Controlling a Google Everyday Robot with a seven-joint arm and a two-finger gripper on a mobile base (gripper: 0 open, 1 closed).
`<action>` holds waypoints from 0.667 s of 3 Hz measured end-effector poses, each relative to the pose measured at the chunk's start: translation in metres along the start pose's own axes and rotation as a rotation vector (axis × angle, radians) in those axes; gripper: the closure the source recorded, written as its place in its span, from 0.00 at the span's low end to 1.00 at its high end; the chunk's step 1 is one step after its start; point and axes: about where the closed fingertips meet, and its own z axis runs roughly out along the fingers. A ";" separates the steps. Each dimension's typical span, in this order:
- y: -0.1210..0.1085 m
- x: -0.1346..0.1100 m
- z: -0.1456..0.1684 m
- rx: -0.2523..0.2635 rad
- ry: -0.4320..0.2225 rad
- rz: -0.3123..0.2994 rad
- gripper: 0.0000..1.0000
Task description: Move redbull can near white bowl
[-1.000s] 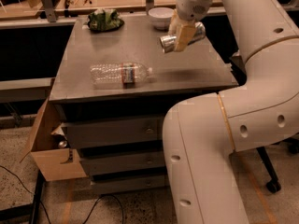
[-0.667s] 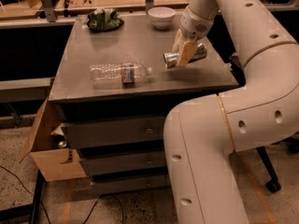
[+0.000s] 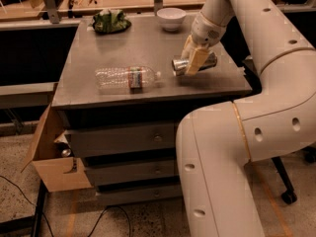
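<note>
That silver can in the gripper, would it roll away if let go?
Probably: the redbull can lies on its side in the gripper, down at the table, so its round body could roll. Its shiny metal looks slippery, and it may dent if squeezed.

Table [image 3: 148, 46]: grey top.
Bottle [image 3: 127, 78]: laid on its side near the front edge, cap to the right.
Can [image 3: 210, 60]: on its side just right of the bottle's cap; contact with the top cannot be told.
Gripper [image 3: 188, 64]: right of the bottle, opening around the can.
Bowl [image 3: 171, 19]: upright, behind and right of the bottle.
Green bag: crumpled, well behind the bottle.
</note>
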 end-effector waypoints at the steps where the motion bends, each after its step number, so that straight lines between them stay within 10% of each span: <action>1: -0.012 -0.002 0.003 0.038 -0.003 -0.002 0.59; 2: -0.022 -0.003 0.008 0.065 -0.007 -0.001 0.27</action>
